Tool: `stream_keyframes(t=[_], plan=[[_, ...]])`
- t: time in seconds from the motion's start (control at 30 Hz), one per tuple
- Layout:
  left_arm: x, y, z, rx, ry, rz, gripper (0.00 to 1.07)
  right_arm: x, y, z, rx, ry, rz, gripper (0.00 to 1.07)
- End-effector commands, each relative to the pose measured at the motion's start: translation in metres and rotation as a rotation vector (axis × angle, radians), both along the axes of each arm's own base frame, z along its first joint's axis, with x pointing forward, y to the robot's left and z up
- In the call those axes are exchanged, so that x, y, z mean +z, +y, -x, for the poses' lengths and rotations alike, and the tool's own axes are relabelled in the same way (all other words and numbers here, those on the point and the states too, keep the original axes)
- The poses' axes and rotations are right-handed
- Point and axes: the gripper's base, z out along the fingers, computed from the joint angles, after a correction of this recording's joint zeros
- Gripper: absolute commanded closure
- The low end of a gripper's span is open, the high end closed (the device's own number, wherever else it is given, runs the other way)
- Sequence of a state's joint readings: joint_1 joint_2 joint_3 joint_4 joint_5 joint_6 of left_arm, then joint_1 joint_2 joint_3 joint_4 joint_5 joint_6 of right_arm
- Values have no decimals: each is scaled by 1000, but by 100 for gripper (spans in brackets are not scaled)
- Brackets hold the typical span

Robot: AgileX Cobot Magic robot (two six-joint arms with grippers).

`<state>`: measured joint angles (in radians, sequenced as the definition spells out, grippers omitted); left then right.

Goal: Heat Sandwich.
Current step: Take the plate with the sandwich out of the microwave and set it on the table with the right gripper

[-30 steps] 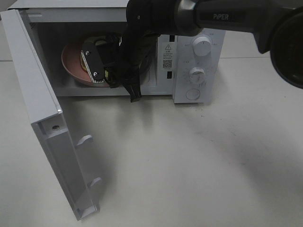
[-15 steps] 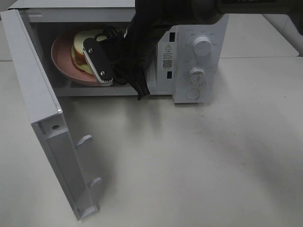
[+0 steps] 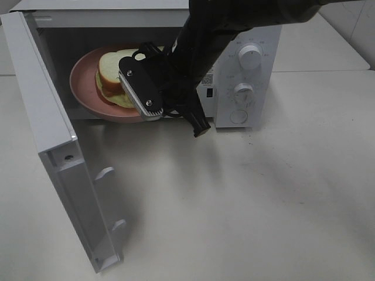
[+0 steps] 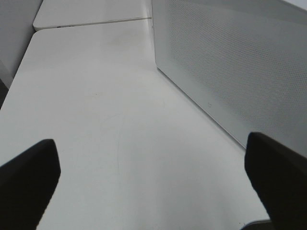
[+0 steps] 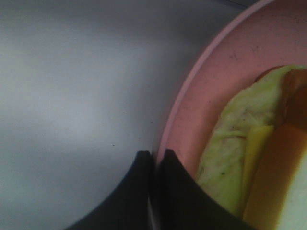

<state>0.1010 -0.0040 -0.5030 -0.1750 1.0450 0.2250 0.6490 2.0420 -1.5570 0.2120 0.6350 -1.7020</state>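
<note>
From high up, the thick white-bread sandwich (image 3: pixel 111 79) lies on a round pink plate (image 3: pixel 85 88) at the open white microwave's (image 3: pixel 246 76) mouth, right gripper (image 3: pixel 153 109) at the plate's four o'clock rim. Left wrist: fingers (image 4: pixel 29 182) spread wide over bare white worktop (image 4: pixel 96 110). Right wrist: fingers (image 5: pixel 139 191) pinched on the plate's rim, sandwich just beside.
</note>
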Motion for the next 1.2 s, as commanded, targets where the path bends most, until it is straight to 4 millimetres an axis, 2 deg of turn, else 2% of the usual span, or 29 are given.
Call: stream_keyframes(t=[0.03, 0.63, 1.2], plan=[[0, 0, 3, 7, -31, 3, 5, 13, -9, 13, 17, -24, -14, 107], [0, 0, 3, 7, -31, 3, 5, 25, -46, 65, 24, 15, 18, 107], [0, 0, 3, 7, -31, 3, 5, 36, -98, 126, -33, 38, 54, 106]])
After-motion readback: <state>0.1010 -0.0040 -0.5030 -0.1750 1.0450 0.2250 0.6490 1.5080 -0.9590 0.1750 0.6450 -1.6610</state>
